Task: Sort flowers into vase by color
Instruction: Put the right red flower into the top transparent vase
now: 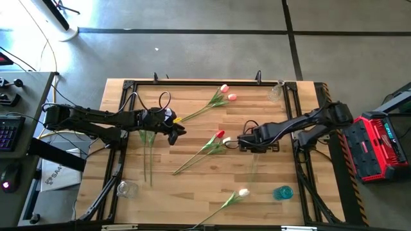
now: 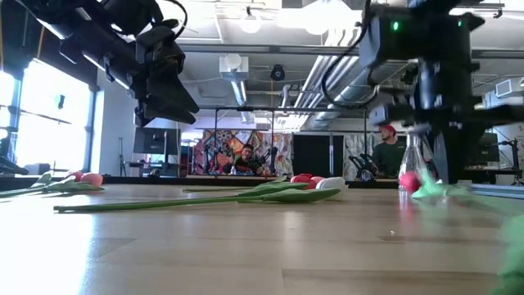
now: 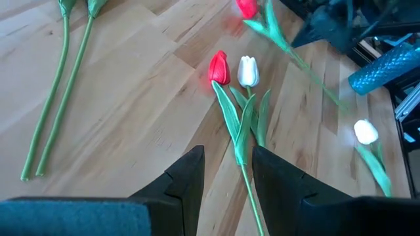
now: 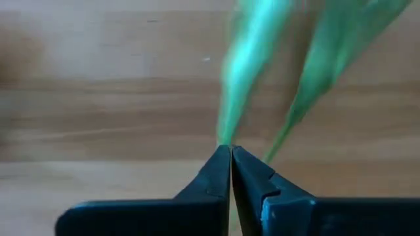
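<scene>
my right gripper (image 4: 230,149) sits over the middle of the wooden table (image 1: 192,186), fingers clenched on the green stem of a tulip (image 4: 246,72). my left gripper (image 3: 226,172) hovers over the left side, fingers parted, holding nothing — a red and a white tulip (image 3: 231,78) lie just ahead. other flowers lie scattered; two glass vases (image 1: 128,189) and a teal one (image 1: 283,192) stand near the corners.
</scene>
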Robot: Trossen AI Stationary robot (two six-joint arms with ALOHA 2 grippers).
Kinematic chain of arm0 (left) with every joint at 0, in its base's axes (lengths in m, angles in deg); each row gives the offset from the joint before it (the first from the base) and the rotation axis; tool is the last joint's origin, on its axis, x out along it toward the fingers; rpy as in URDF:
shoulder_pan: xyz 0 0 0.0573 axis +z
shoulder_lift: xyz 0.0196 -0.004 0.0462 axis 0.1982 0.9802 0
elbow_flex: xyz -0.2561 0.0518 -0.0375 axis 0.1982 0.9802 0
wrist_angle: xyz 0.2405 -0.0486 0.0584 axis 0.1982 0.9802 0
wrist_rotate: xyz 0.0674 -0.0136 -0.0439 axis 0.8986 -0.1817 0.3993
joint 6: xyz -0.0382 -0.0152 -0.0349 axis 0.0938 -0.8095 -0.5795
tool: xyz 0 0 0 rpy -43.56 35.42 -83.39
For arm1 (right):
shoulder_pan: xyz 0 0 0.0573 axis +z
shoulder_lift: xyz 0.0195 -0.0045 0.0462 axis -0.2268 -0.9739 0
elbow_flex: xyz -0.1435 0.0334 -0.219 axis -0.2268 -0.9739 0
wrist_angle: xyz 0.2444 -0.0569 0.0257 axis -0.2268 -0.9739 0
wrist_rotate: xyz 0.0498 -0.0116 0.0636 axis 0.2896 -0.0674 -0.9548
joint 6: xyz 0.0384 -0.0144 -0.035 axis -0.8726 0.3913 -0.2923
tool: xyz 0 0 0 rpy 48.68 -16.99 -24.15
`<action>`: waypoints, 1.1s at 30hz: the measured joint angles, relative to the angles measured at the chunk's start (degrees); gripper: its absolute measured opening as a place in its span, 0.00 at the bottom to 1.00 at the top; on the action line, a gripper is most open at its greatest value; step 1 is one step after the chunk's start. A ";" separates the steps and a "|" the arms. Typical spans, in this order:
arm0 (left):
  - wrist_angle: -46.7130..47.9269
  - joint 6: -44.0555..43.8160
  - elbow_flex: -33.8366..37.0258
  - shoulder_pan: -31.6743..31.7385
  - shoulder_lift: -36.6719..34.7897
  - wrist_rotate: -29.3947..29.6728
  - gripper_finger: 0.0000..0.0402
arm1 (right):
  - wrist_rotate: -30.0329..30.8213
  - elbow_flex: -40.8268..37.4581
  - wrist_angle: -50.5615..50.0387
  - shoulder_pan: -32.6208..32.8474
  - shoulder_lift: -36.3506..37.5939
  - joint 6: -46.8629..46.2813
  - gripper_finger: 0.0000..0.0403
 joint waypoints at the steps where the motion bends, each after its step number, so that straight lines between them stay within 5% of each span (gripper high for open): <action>1: 0.00 -0.69 0.00 0.00 0.00 -0.01 0.29 | 0.02 0.58 -0.92 0.31 0.65 -0.68 0.01; 10: -0.02 -1.03 0.00 0.02 0.00 -0.02 0.29 | 2.81 2.04 -16.87 2.21 3.95 -13.32 0.16; 21: -0.04 -1.03 0.00 0.02 0.00 0.04 0.29 | 6.47 -4.02 -6.09 1.85 3.86 -8.41 0.46; 27: -0.04 -1.00 0.00 0.02 0.00 0.35 0.29 | 5.12 -9.44 0.94 1.34 3.86 -8.31 0.44; 33: -0.04 -1.05 0.00 0.02 0.00 0.21 0.29 | 4.65 -12.76 5.02 1.34 4.12 -8.10 0.30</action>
